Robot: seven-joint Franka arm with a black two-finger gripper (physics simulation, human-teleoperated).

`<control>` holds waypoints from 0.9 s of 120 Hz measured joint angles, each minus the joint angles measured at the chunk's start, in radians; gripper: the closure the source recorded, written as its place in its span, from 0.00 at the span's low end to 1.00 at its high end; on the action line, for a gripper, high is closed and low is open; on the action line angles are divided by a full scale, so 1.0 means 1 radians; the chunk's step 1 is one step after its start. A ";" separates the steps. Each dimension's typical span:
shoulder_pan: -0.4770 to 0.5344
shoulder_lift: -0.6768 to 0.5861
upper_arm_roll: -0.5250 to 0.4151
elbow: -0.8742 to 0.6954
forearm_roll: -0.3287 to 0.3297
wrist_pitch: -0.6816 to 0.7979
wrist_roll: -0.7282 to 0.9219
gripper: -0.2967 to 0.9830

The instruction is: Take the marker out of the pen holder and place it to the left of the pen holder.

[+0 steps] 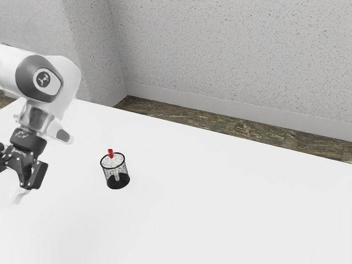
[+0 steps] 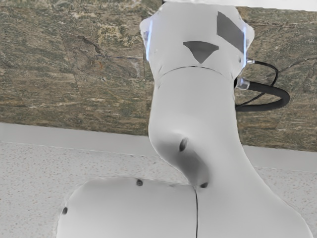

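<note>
0 of 2 steps done: marker (image 1: pixel 110 153) stands in the holder (image 1: pixel 124 174), red end poking above the rim, so lift and placing remain. gripper (image 1: pixel 22 169) sits well apart; i can't tell its opening. holder: round, black, see-through mesh, dark base; smooth white table (image 1: pixel 214 203).

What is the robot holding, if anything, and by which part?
Nothing visible: the red-ended marker stands in the round black mesh pen holder, away from my black gripper.

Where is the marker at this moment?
The marker sits, red end up, inside the mesh pen holder on the white table, with my arm toward the exterior view's left of it.
</note>
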 joint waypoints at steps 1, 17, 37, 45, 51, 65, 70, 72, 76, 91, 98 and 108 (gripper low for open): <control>0.000 -0.002 -0.005 0.021 0.003 0.027 -0.002 0.24; -0.015 -0.015 -0.069 0.358 0.017 0.291 -0.033 0.24; -0.020 0.071 -0.053 0.314 -0.039 0.506 -0.097 0.25; -0.046 0.205 -0.045 0.304 -0.047 0.613 -0.122 0.25; -0.098 0.267 -0.013 0.274 -0.051 0.695 -0.143 0.25; -0.158 0.336 0.007 0.211 -0.062 0.859 -0.187 0.25; -0.170 0.348 0.008 0.201 -0.064 0.902 -0.200 0.25; -0.172 0.354 0.009 0.198 -0.065 0.918 -0.205 0.25; -0.172 0.362 0.009 0.189 -0.067 0.950 -0.215 0.25; -0.136 0.379 0.012 0.173 -0.065 1.035 -0.247 0.25; -0.131 0.380 0.030 0.175 -0.059 1.061 -0.259 0.25; -0.106 0.384 0.052 0.179 -0.043 1.088 -0.274 0.25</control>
